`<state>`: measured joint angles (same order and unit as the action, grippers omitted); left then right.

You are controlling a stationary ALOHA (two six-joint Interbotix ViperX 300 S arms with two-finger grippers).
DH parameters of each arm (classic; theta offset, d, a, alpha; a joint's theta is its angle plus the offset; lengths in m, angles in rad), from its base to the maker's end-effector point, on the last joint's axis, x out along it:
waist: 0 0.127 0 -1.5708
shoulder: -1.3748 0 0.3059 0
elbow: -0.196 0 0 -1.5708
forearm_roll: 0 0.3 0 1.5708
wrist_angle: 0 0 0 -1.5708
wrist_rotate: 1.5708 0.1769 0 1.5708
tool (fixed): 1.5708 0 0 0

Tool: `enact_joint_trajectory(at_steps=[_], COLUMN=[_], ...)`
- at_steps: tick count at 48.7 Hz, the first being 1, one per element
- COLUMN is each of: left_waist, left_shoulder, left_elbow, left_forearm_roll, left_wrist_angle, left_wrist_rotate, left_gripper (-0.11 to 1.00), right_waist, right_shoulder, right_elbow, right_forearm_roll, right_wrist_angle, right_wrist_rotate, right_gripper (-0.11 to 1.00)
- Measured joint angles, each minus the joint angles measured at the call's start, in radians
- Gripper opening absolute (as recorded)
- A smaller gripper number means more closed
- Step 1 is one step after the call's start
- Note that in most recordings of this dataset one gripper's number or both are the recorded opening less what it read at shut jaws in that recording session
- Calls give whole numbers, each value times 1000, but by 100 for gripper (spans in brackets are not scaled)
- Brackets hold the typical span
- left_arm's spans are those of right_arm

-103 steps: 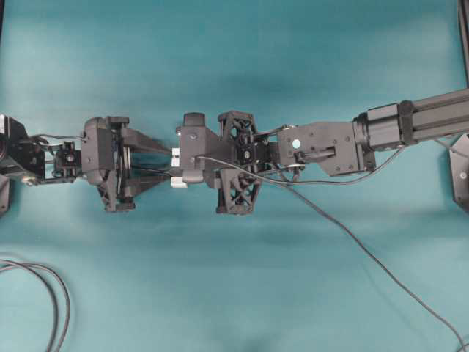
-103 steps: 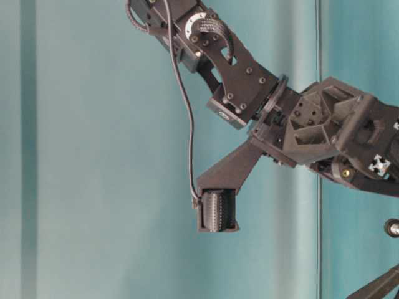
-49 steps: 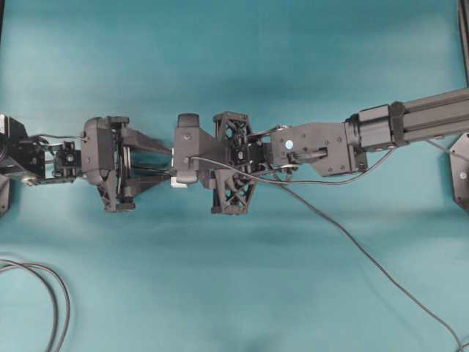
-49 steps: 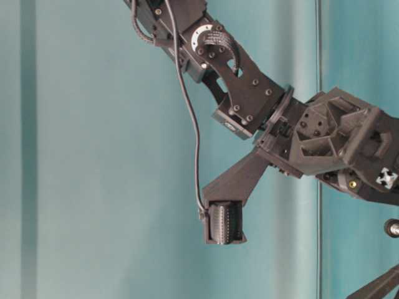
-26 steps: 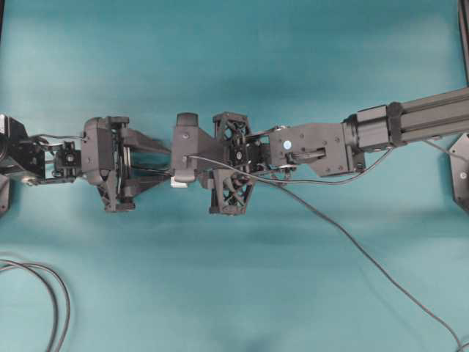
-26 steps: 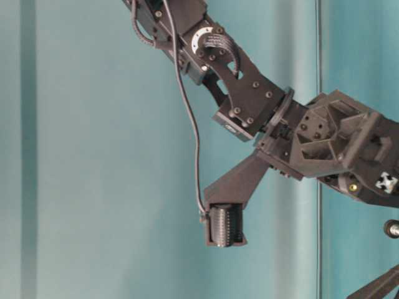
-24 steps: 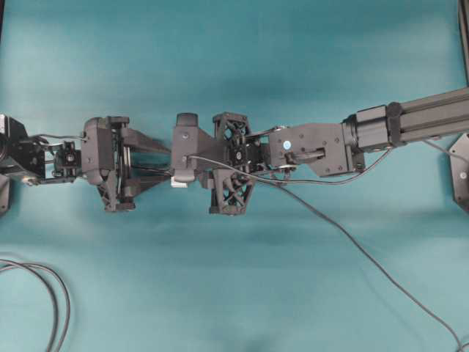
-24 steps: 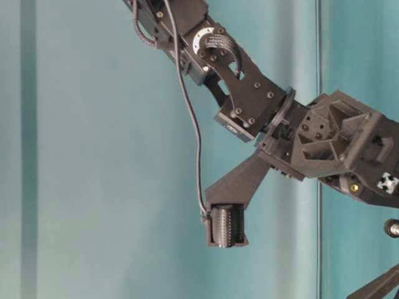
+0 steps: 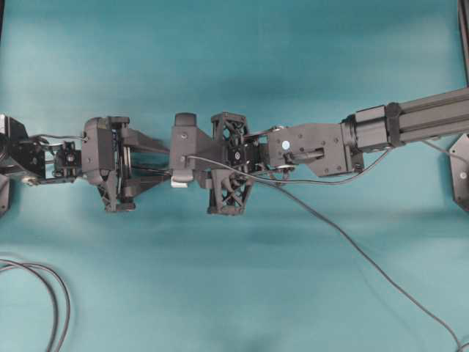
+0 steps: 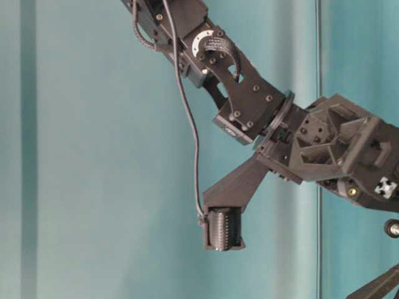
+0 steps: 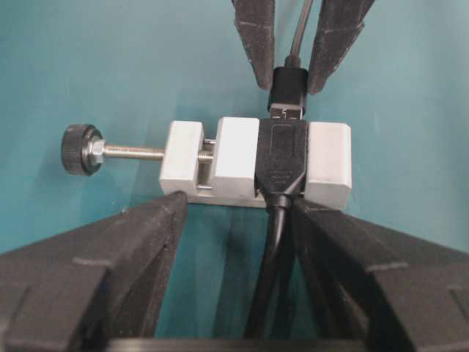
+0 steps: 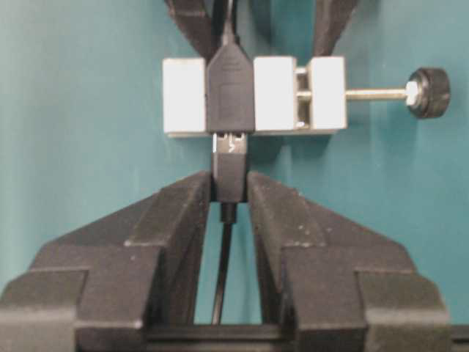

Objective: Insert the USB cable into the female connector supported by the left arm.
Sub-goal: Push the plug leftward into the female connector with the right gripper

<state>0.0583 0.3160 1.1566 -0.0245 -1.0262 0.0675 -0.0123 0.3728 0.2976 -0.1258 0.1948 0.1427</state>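
Note:
The female connector [image 11: 282, 158] is a black socket clamped in a white block [image 11: 238, 158] with a rod and a black knob [image 11: 77, 149]. The block rests on the teal table with a shadow beside it. My left gripper [image 11: 242, 205] stands wide with both fingertips [image 11: 174, 204] against the block's near edge, bracing it. Opposite it, my right gripper [image 12: 229, 180] is shut on the black plug body [image 12: 229, 172] of the USB cable [image 9: 352, 246]. The silvery plug tip [image 12: 229, 141] sits at the socket mouth, and a short strip of metal still shows. From overhead, the right gripper [image 9: 183, 155] covers most of the block.
Looped dark cables [image 9: 51, 301] lie at the front left corner. The right arm's forearm [image 9: 410, 121] stretches in from the right edge, beside a black mount [image 9: 460, 176]. The USB cable trails across the table to the front right.
The right arm has crept a little to the left, toward the left gripper. Less of the white block shows from overhead. The left arm has not moved.

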Motion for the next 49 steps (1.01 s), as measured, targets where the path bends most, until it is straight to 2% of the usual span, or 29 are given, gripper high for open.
enact_joint_trajectory(at_steps=[25, 37, 49], left_waist=[-8, -20, -25], left_shoulder=[0, 0, -2], left_elbow=[-5, -8, -11], left_forearm_roll=[-3, -3, -5], left_wrist_angle=[2, 8, 14], left_wrist_rotate=[26, 26, 26], left_gripper=[74, 74, 74], right_waist=[-2, 0, 2], right_shoulder=[20, 25, 26], right_elbow=[-23, -38, -44], right_forearm_roll=[0, -25, -28], right_wrist_angle=[5, 8, 14], right_wrist_rotate=[-8, -8, -15], right_gripper=[22, 22, 22])
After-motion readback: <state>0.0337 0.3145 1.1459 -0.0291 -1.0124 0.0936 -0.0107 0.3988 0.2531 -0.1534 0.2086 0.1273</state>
